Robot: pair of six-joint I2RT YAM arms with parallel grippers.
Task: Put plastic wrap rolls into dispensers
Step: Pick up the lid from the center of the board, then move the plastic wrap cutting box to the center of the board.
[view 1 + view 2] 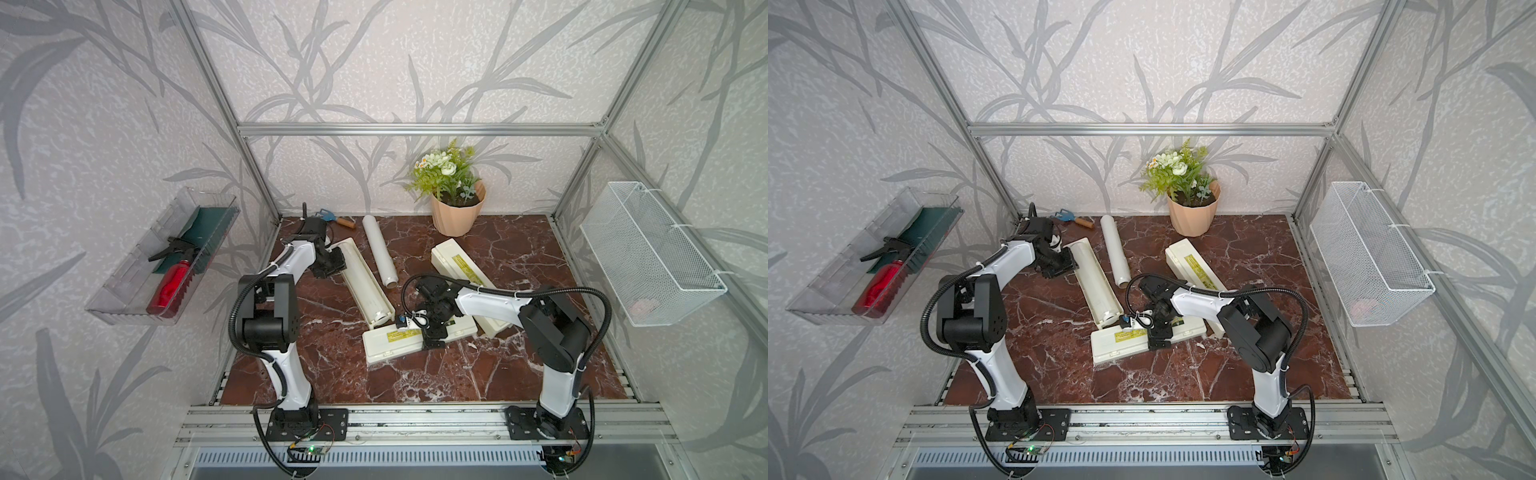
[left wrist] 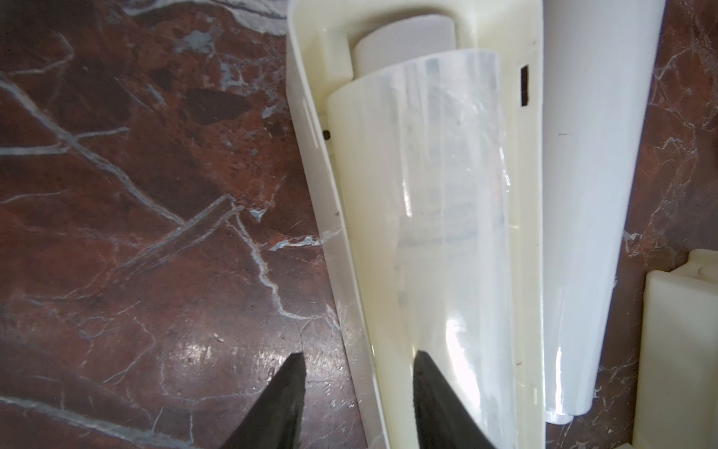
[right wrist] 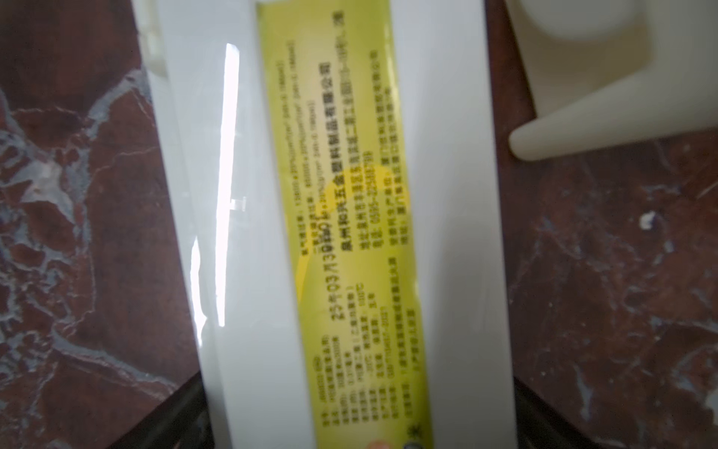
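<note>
An open cream dispenser (image 1: 360, 272) lies left of centre with a plastic wrap roll (image 2: 423, 217) resting in its trough. My left gripper (image 2: 357, 353) is open at the dispenser's far end. One of its fingers (image 2: 287, 392) is over the marble and the other is over the roll, with the dispenser's side wall between them. A second roll (image 1: 379, 251) lies loose just right of that dispenser. My right gripper (image 3: 357, 408) stands wide open astride a loose dispenser (image 1: 388, 343) lid with a yellow-green label, a finger close beside each long side. Another cream box (image 1: 451, 262) lies behind the right arm.
A peach flower pot (image 1: 455, 212) stands at the back. A small wooden-handled tool (image 1: 338, 219) lies at the back left. A clear bin (image 1: 124, 291) holding a red spray bottle hangs on the left wall. A white wire basket (image 1: 648, 257) hangs on the right wall.
</note>
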